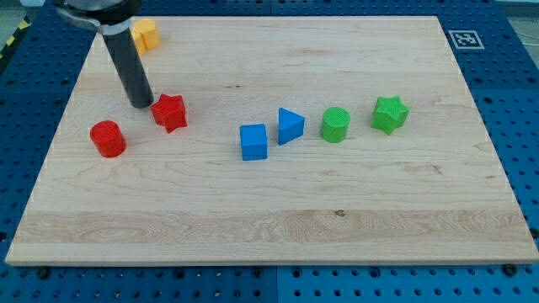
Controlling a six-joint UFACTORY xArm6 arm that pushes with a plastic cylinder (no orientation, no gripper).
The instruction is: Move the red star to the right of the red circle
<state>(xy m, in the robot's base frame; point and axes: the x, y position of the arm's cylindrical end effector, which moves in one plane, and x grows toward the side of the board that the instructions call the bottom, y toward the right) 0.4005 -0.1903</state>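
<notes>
The red star (pixel 169 112) lies on the wooden board at the view's upper left. The red circle (pixel 108 139) stands to its lower left, about a block's width away. My tip (pixel 141 104) rests on the board just left of the red star, touching or nearly touching its upper left side. The rod rises from it toward the view's top left.
A yellow block (pixel 146 35) sits near the board's top left edge behind the rod. A blue cube (pixel 253 142), a blue triangle (pixel 290 125), a green circle (pixel 335 124) and a green star (pixel 390 114) form a row across the middle toward the right.
</notes>
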